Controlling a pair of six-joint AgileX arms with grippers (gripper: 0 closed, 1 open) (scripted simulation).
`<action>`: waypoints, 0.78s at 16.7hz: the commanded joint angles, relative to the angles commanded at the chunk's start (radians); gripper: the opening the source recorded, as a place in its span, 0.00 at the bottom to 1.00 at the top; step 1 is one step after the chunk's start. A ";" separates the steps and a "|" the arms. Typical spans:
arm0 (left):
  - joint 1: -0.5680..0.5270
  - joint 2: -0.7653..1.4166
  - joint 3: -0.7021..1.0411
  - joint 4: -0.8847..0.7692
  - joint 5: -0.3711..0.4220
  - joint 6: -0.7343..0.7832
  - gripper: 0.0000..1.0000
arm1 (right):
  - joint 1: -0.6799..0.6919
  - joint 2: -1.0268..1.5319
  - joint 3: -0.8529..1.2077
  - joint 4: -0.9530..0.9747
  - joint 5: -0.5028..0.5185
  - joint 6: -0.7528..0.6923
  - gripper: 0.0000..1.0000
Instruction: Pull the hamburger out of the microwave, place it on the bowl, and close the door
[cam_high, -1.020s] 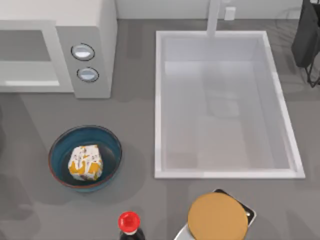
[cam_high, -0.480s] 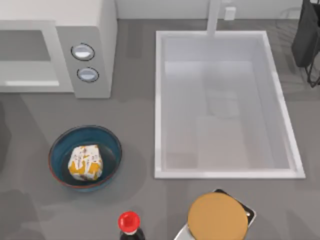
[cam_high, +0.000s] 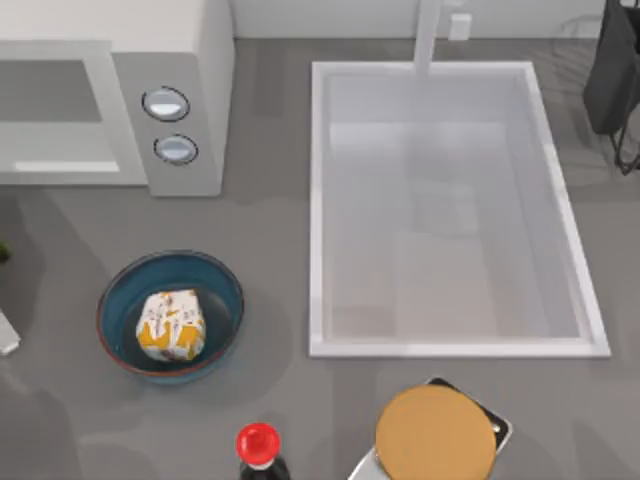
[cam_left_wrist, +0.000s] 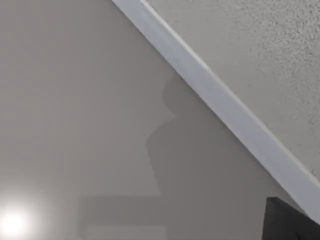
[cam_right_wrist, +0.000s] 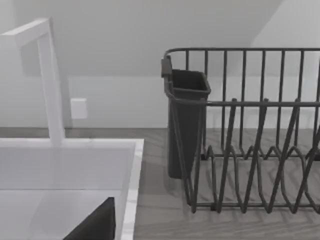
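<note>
Nearly done, by the look of it. Far left edge of top view: small white sliver (cam_high: 5, 335), too little of it to tell what. Back left: microwave (cam_high: 165, 60), two knobs on grey panel, front cavity looking open and empty, so door judged not yet shut. Just in front, on table (cam_high: 275, 230): bowl (cam_high: 226, 298) w/ hamburger (cam_high: 171, 325) sitting inside, in its wrapper, apart from everything else. So pull-out and placing look done; only closing the door left. Further right: red-capped bottle (cam_high: 258, 443) at near edge, then sink (cam_high: 318, 200) w/ tap at its back, tan disc (cam_high: 435, 435) in front of sink, dark rack (cam_high: 612, 70) at far right, back.

Top view gives the layout; wrist views add close detail. Left wrist: plain grey surface, white strip (cam_left_wrist: 225, 105) running diagonally, speckled surface beyond it, a soft shadow, plus dark corner, prob. left gripper (cam_left_wrist: 291, 221). Grip state: can't tell; nothing seen held. Likely off table's left, where door work would be. Right wrist: tap (cam_right_wrist: 50, 80) and sink rim side-on, rack bars w/ dark cutlery holder (cam_right_wrist: 187, 120), plus dark wedge, prob. right gripper (cam_right_wrist: 95, 226). Grip state: can't tell. Right arm idle, over towards sink and rack.
</note>
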 joint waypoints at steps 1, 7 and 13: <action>-0.043 -0.018 -0.012 0.000 -0.030 -0.032 0.00 | 0.000 0.000 0.000 0.000 0.000 0.000 1.00; -0.307 -0.129 -0.081 0.002 -0.212 -0.226 0.00 | 0.000 0.000 0.000 0.000 0.000 0.000 1.00; -0.352 -0.149 -0.090 0.002 -0.247 -0.265 0.00 | 0.000 0.000 0.000 0.000 0.000 0.000 1.00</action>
